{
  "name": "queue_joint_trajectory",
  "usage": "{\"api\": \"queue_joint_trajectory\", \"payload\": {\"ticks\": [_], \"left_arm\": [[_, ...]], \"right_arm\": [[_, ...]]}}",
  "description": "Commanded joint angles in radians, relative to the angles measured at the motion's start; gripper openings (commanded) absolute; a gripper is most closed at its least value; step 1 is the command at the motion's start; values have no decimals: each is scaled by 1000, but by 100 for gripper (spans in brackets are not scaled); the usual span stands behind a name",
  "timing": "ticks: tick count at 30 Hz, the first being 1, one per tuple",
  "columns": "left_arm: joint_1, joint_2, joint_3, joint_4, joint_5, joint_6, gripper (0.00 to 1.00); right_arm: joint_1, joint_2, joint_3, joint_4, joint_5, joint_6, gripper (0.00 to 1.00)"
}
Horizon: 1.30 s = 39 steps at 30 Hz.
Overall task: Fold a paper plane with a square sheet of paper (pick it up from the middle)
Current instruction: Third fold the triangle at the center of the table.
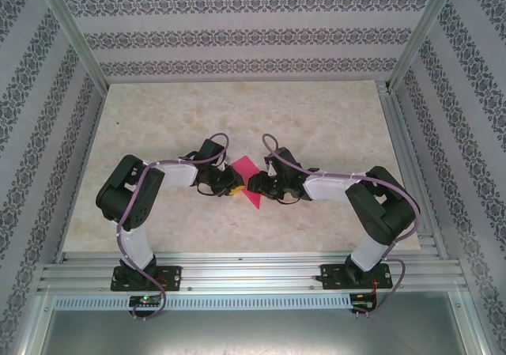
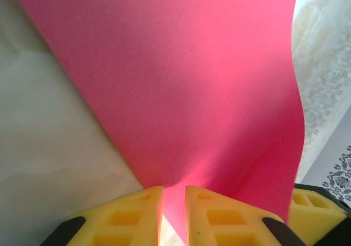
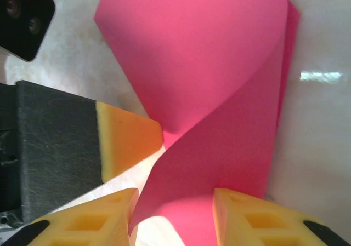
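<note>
The square sheet of paper (image 1: 247, 170) is magenta-red and hangs bent and twisted between my two grippers at the middle of the table. My left gripper (image 1: 232, 185) is part open around one edge of it: in the left wrist view the paper (image 2: 181, 81) runs down into the narrow slit of the left gripper (image 2: 174, 207). My right gripper (image 1: 254, 186) faces it closely. In the right wrist view the curled paper (image 3: 208, 65) passes loosely through the right gripper (image 3: 173, 218), whose yellow fingers (image 3: 263, 221) stand well apart. A paper plane is out of view.
The marble-patterned table (image 1: 316, 118) is boxed in by patterned walls and an aluminium rail (image 1: 253, 272) at the near edge. One finger of the left gripper (image 3: 129, 139) shows close beside the right one. A yellow fingertip of the right gripper (image 2: 318, 210) sits beside the left.
</note>
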Motion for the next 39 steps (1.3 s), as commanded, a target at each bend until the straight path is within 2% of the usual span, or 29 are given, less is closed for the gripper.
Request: {"api": "queue_joint_trajectory", "payload": {"ticks": [1,3,5,9,21,39], "left_arm": [[-15,49,-15,-34,-65,22,20],[-15,47,-13,-38,-64,21,20],[-14,47,-11,-36,-66,22,20],[-15,52,-3,-35,-63,21,20],[-15,50,4,-41,-61,25,20],[-15,46,-2,-30,-62,14,20]], "right_arm": [[10,-15,-6,57,-42,1,44],[7,-60,-16,4,4,-6,54],[0,-70,-13,-56,25,-30,56],[-8,-62,-50,-13,-4,-21,59],[18,-15,-6,7,-47,-27,61],[19,28,-27,131,-68,28,63]]}}
